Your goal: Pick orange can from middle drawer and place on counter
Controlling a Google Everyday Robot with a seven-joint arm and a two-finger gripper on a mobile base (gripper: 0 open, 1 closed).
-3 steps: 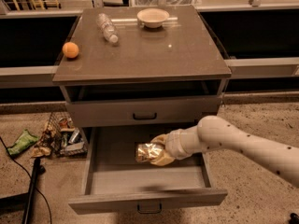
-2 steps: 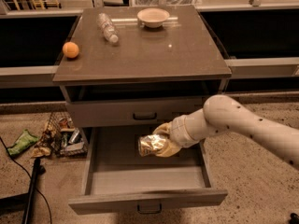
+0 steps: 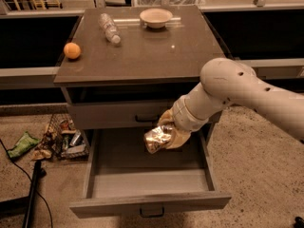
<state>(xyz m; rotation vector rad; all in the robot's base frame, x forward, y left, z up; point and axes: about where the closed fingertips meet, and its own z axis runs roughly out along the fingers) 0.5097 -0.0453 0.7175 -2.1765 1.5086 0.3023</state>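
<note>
The orange can (image 3: 157, 138), shiny gold with dark patches and dented, is held in my gripper (image 3: 167, 133), which is shut on it. The can hangs in the air above the open middle drawer (image 3: 147, 182), just below the closed drawer front above it. The drawer's grey floor is bare. My white arm (image 3: 247, 91) reaches in from the right, its elbow over the cabinet's front right corner. The glossy grey-brown counter (image 3: 142, 56) lies above and behind the gripper.
On the counter are a round orange fruit (image 3: 72, 50) at the left, a clear plastic bottle (image 3: 109, 28) lying at the back, and a beige bowl (image 3: 156, 17) at the back. A wire basket of litter (image 3: 61, 137) sits on the floor left of the cabinet.
My gripper has lifted the can up out of the drawer and a little to the right, toward the upper drawer front. The arm's elbow has risen.
</note>
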